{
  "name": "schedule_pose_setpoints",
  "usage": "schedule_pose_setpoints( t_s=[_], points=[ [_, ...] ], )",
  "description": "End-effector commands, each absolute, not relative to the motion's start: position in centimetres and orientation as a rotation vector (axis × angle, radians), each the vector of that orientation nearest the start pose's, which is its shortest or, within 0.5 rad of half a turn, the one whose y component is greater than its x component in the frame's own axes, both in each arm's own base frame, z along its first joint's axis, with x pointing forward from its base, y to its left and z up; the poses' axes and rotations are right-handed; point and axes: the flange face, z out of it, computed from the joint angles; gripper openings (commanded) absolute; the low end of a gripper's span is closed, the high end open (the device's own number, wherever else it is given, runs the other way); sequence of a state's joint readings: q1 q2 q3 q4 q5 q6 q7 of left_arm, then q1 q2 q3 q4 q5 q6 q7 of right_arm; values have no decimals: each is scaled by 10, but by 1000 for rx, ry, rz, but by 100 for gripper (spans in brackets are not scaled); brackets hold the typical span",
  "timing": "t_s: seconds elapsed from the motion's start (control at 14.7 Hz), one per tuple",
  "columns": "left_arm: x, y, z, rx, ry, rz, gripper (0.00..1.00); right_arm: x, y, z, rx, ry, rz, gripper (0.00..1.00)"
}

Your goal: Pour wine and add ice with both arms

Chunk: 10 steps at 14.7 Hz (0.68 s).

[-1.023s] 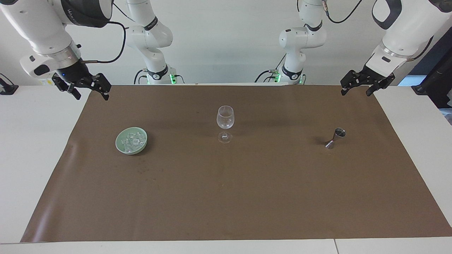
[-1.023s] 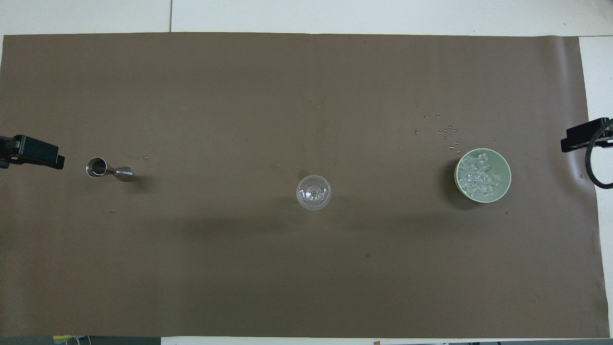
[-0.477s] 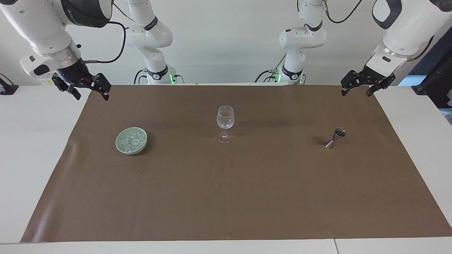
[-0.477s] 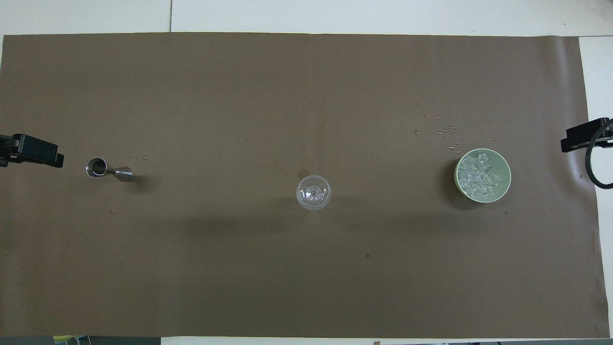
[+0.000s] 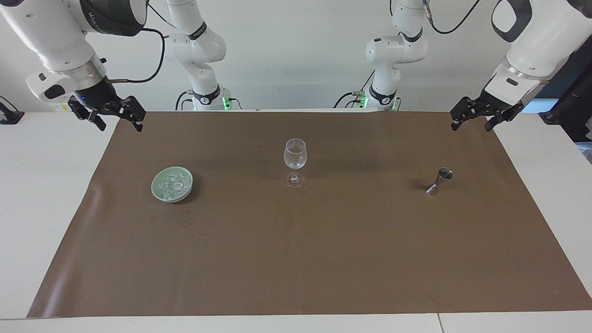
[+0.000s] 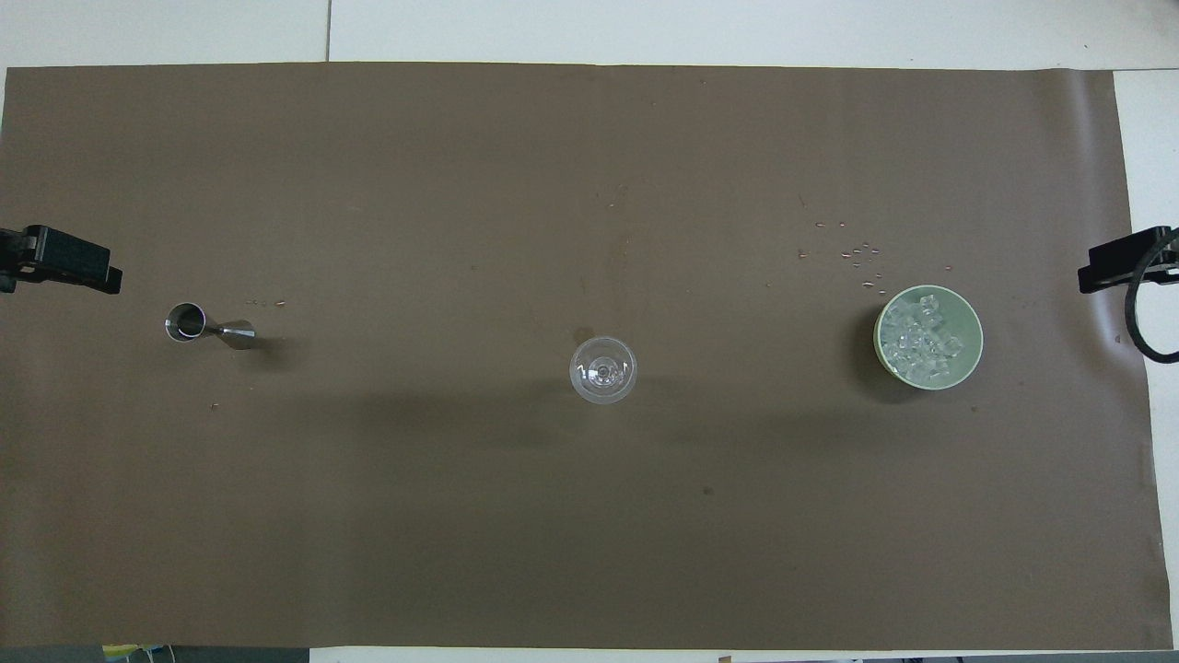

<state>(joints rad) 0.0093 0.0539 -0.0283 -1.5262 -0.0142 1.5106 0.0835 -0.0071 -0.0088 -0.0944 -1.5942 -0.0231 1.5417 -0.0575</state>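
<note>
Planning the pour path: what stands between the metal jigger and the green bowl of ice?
Only the wine glass stands between the jigger and the bowl of ice; the facing view shows brown paper otherwise.

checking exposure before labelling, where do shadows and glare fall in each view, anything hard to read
Facing view: the wine glass casts a soft shadow toward the robots; the jigger glints. Overhead view: shadow hugs the green bowl; the ice glares whitish, and cube edges merge.
</note>
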Motion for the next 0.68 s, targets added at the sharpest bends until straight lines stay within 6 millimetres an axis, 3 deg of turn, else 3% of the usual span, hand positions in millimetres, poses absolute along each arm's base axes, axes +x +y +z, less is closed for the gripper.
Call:
schedule_pose_setpoints(
  t_s=[0.0,0.2,0.48,0.61],
  points=[
    [585,-2,605,-3168,103,188,100,540,-60,616,-3141,48,61,100],
    [595,22,586,-3222,-243,290,100,540,-60,616,-3141,50,61,100],
    [606,57,564,-3210,-903,409,100,540,-60,616,-3141,50,61,100],
    [612,65,548,-3164,-1167,506,100,540,-60,616,-3141,50,61,100]
  ],
)
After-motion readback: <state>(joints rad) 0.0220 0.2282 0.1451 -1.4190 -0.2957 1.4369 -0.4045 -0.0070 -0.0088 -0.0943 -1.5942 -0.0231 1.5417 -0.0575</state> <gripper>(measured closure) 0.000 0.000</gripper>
